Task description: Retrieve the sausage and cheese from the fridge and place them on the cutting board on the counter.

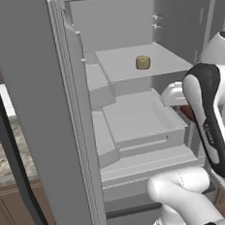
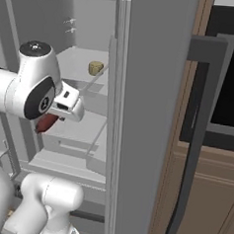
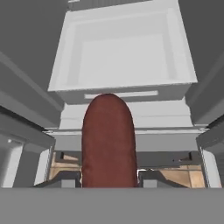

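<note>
Clamped between the claw's (image 3: pixel 109 177) finger tips in my hand view is the sausage (image 3: pixel 108 140), its long axis running straight out along the line of the gripper, rounded end pointing at the pale shelves of the open fridge (image 1: pixel 134 117). From my right base camera I catch the dark red end poking out low beside the wrist, in front of the middle shelf, so I judge it is already lifted off the shelf, though the arm blocks most of it and I can't be sure of the clearance. The cheese (image 1: pixel 143 62) sits alone on the upper shelf, above the claw and further back, well apart from it. With the jaws full, that puck has to wait. As I read it, the coming move turns on drawing the sausage back out lengthwise, away from the shelf edges and between the door and the fridge wall. I can read no labels, brands or writing on the food or the fridge.
</note>
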Motion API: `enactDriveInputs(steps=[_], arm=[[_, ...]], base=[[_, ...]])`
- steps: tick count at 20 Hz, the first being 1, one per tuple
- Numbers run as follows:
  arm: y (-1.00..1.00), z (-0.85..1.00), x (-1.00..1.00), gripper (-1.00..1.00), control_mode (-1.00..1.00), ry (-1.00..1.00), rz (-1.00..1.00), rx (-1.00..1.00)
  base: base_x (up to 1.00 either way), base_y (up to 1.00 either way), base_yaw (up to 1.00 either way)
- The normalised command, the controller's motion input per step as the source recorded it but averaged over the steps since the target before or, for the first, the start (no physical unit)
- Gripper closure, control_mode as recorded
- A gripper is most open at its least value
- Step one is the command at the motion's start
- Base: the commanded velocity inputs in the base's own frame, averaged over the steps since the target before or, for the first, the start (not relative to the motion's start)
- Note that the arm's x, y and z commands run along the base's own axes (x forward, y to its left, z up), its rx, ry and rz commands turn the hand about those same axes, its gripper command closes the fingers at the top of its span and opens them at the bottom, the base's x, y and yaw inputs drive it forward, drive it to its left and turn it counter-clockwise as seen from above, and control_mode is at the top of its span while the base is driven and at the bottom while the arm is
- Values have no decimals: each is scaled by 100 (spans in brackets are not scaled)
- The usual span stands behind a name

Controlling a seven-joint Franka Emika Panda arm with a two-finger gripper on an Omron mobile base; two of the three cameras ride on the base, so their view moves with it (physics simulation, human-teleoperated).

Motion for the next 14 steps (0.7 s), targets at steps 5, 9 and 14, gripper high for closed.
enactDriveInputs(steps=[5, 9, 14], arm=[[0, 42, -71, 100, -100, 0, -11, 0], [0, 3, -78, 100, -100, -8, -22, -7], [0, 0, -33, 100, -100, -29, -15, -16]], base=[[0, 0, 0], [0, 0, 0], [0, 0, 0]])
